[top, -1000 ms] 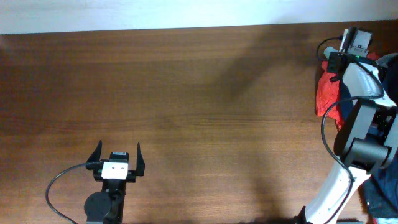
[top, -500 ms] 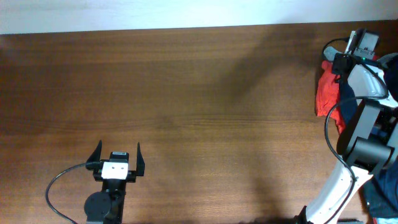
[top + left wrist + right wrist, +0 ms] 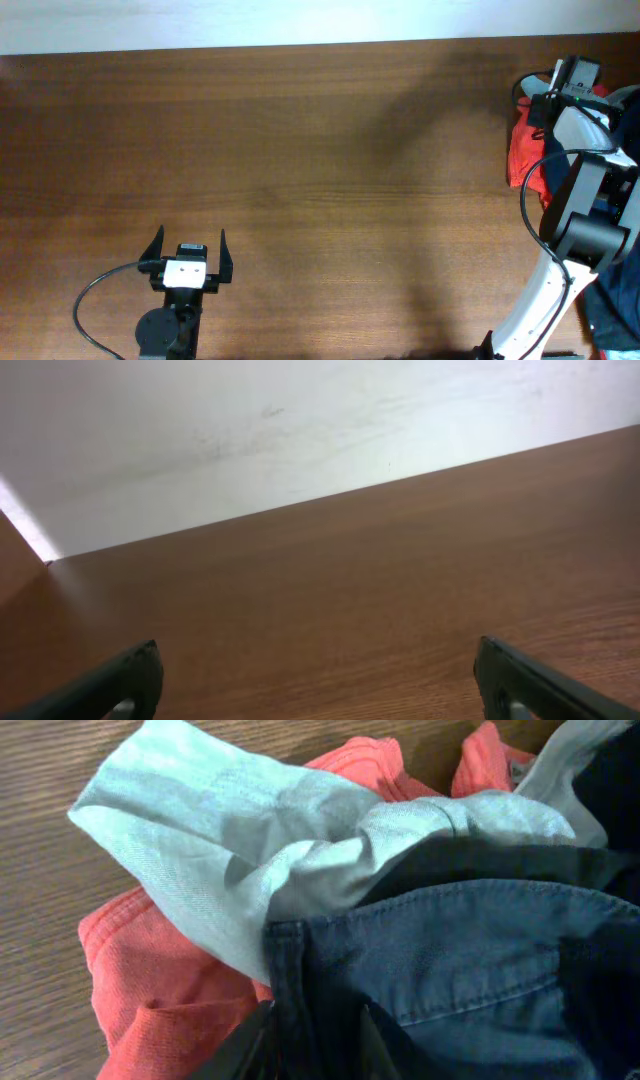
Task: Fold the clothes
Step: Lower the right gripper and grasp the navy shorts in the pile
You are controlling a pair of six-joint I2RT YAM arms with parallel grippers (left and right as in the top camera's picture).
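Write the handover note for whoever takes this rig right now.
Left claw: open, holding nothing, low over the left side of the table.
Right claw: down in the clothes pile at the table's right edge, fingers either side of the navy garment; grip unclear.
Pile: the navy garment, a grey garment and an orange-red garment, crumpled together.
Done: nothing folded.
Left: pull one garment out, spread it, fold it, repeat.

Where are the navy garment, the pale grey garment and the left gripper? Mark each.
navy garment (image 3: 450, 960): right wrist view, flat panel below its seam.
pale grey garment (image 3: 200, 830): right wrist view, broad upper-left fold.
left gripper (image 3: 191, 236): overhead view, midway between its fingertips.
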